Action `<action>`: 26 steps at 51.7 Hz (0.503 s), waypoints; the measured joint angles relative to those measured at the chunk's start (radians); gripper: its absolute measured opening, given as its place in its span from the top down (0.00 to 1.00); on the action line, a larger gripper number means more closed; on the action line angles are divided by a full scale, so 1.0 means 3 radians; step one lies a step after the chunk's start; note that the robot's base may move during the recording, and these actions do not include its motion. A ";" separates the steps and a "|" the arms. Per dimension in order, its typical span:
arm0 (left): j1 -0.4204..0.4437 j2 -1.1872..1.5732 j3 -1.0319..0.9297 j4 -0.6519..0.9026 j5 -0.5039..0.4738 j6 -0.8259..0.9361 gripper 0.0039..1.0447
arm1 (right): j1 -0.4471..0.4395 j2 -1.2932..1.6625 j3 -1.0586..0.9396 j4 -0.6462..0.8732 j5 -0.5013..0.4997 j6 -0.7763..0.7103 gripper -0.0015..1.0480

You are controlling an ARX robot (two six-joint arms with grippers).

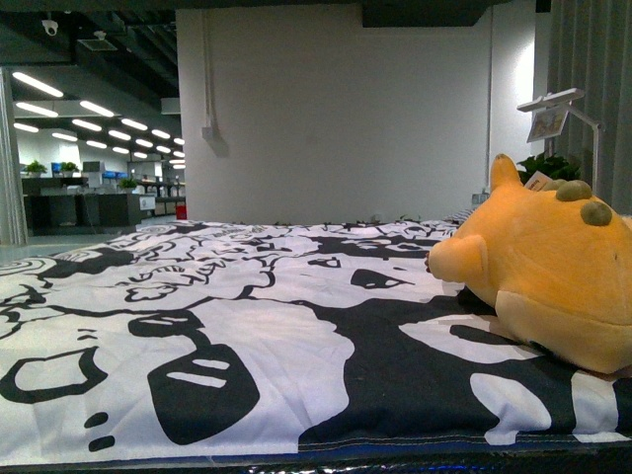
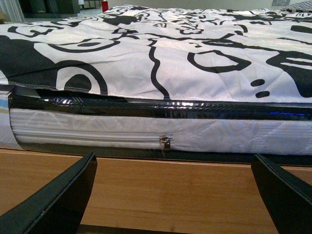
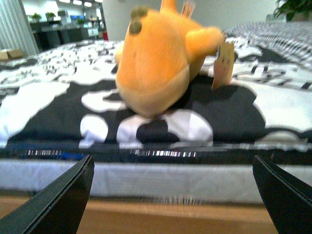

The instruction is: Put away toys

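A yellow-orange plush toy lies on the black-and-white patterned bedspread at the right side of the bed, near its front edge. The right wrist view shows the same toy straight ahead on the bed, with a paper tag hanging from it. My right gripper is open, low in front of the mattress side and well short of the toy, nothing between its fingers. My left gripper is open too, facing the mattress side above a wooden bed frame. Neither arm appears in the front view.
The mattress has a zipped white cover and a glossy black edge strip. Behind the bed rise a white wall, a desk lamp and a green plant at the right. An office space opens at the far left.
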 joint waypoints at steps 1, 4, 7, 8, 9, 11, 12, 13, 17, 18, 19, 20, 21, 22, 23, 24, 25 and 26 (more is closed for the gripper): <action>0.0000 0.0000 0.0000 0.0000 0.0000 0.0001 0.06 | -0.0009 0.0097 0.0046 0.0085 0.0006 0.0011 0.06; 0.0000 0.0000 0.0000 0.0000 0.0000 0.0001 0.06 | 0.0024 0.0528 0.0259 0.0404 0.0072 0.0032 0.06; 0.0000 0.0000 0.0000 0.0000 0.0000 0.0000 0.06 | 0.0098 0.0827 0.0426 0.0587 0.0145 0.0027 0.06; 0.0000 0.0000 0.0000 0.0000 0.0000 0.0000 0.06 | 0.0154 0.0998 0.0532 0.0674 0.0206 0.0022 0.06; 0.0000 0.0000 0.0000 0.0000 0.0000 0.0001 0.06 | 0.0193 0.1108 0.0601 0.0726 0.0242 0.0013 0.06; 0.0000 0.0000 0.0000 0.0000 0.0000 0.0000 0.06 | 0.0306 0.1408 0.0810 0.0852 0.0340 -0.0034 0.06; 0.0000 0.0000 0.0000 0.0000 0.0000 0.0000 0.06 | 0.0362 0.1565 0.0930 0.0899 0.0389 -0.0052 0.06; 0.0000 0.0000 0.0000 0.0000 0.0000 0.0001 0.06 | 0.0389 0.1645 0.0989 0.0918 0.0411 -0.0061 0.06; 0.0000 0.0000 0.0000 0.0000 0.0000 0.0001 0.06 | 0.0556 0.2159 0.1414 0.1006 0.0609 -0.0144 0.06; 0.0000 0.0000 0.0000 0.0000 0.0000 0.0000 0.06 | 0.0581 0.2243 0.1486 0.1012 0.0643 -0.0159 0.06; 0.0000 0.0000 0.0000 0.0000 0.0000 0.0001 0.06 | 0.0618 0.2361 0.1587 0.1015 0.0690 -0.0186 0.06; 0.0000 0.0000 0.0000 0.0000 0.0000 0.0000 0.06 | 0.0641 0.2436 0.1651 0.1015 0.0720 -0.0203 0.06; 0.0000 0.0000 0.0000 0.0000 0.0000 0.0000 0.06 | 0.0675 0.2544 0.1737 0.1016 0.0762 -0.0229 0.06; 0.0000 0.0000 0.0000 0.0000 0.0000 0.0001 0.06 | 0.0713 0.2667 0.1830 0.1026 0.0823 -0.0271 0.06; 0.0000 0.0000 0.0000 0.0000 0.0000 0.0001 0.06 | 0.0734 0.2731 0.1878 0.1029 0.0849 -0.0287 0.06; 0.0000 0.0000 0.0000 0.0000 0.0000 0.0001 0.06 | 0.0754 0.2796 0.1924 0.1029 0.0866 -0.0314 0.06; 0.0000 0.0000 0.0000 0.0000 0.0000 0.0000 0.06 | 0.0768 0.2829 0.1947 0.1029 0.0884 -0.0338 0.06; 0.0000 0.0000 0.0000 0.0000 0.0000 0.0000 0.06 | 0.0787 0.2907 0.1998 0.1029 0.0916 -0.0369 0.06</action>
